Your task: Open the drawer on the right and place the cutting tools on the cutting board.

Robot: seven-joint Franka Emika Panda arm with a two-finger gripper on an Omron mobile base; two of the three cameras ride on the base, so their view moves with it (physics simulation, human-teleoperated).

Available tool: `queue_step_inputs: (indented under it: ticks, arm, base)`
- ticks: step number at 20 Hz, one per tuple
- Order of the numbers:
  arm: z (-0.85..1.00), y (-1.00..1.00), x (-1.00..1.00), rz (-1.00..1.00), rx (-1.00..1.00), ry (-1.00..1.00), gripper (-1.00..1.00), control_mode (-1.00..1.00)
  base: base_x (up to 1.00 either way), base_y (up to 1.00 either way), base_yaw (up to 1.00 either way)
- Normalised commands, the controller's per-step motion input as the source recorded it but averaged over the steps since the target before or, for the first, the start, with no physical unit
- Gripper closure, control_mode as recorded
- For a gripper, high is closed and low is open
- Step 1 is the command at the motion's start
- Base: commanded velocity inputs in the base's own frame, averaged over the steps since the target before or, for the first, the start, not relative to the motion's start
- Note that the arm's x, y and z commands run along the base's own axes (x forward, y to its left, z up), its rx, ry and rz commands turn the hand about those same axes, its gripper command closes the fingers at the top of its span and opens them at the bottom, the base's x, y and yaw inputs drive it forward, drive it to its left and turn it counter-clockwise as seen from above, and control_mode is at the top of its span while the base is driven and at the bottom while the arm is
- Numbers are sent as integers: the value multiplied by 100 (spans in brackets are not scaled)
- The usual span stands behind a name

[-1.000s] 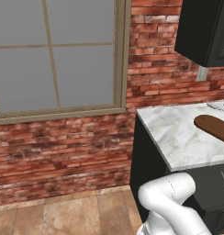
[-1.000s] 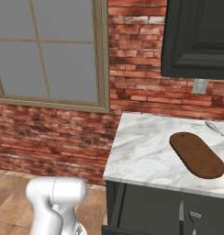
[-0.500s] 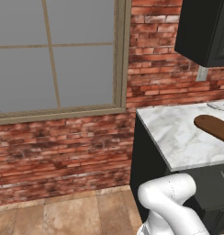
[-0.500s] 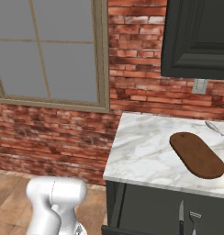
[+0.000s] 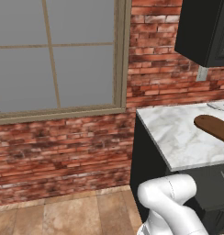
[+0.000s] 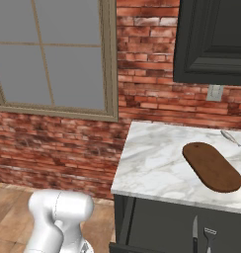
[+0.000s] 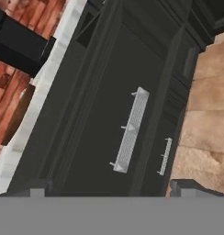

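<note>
- The dark, open drawer (image 6: 191,237) sits pulled out below the front edge of the white-grey marble countertop (image 6: 157,163), at the bottom of the right base view.
- Inside it lies a slim knife with a silver-grey blade (image 6: 194,233), lengthwise, point towards the counter; its handle runs off the bottom of the picture.
- Just beside the knife, on its right, lies a silver-grey fork-like utensil (image 6: 210,237), apart from it.
- The flat reddish-brown wooden cutting board with rounded ends (image 6: 211,166) lies slantwise on the countertop, with nothing on it; in the left base view only its left end (image 5: 214,127) shows at the right edge.
- A small silver-grey tool (image 6: 231,137) lies on the marble near the brick wall, beyond the board and not touching it.
- The two-finger gripper (image 7: 111,192) has its jaws spread wide, holding nothing; one dark fingertip (image 7: 36,188) rises at each lower corner of the hand view.
- Ahead of them is a dark cabinet front with a long ribbed silver bar handle (image 7: 130,131) and a shorter silver handle (image 7: 165,156) beside it.
</note>
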Motion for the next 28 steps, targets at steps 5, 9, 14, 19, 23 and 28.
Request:
queue_step_inputs:
  ticks: [5, 9, 14, 19, 23, 28]
  arm:
    - [11, 14, 1, 0, -2, 8, -100, -100]
    - [18, 22, 8, 0, -2, 14, -100, -100]
    - [20, 22, 15, 0, 0, 17, -100, -100]
    - [15, 24, 27, 0, -1, 21, -100, -100]
    - [16, 26, 37, 0, -1, 24, -100, -100]
    - [16, 27, 45, 0, -1, 27, -100, -100]
  base:
    - [0, 0, 0]
    - [0, 0, 0]
    - [0, 0, 0]
    - [0, 0, 0]
    - [0, 0, 0]
    - [0, 0, 0]
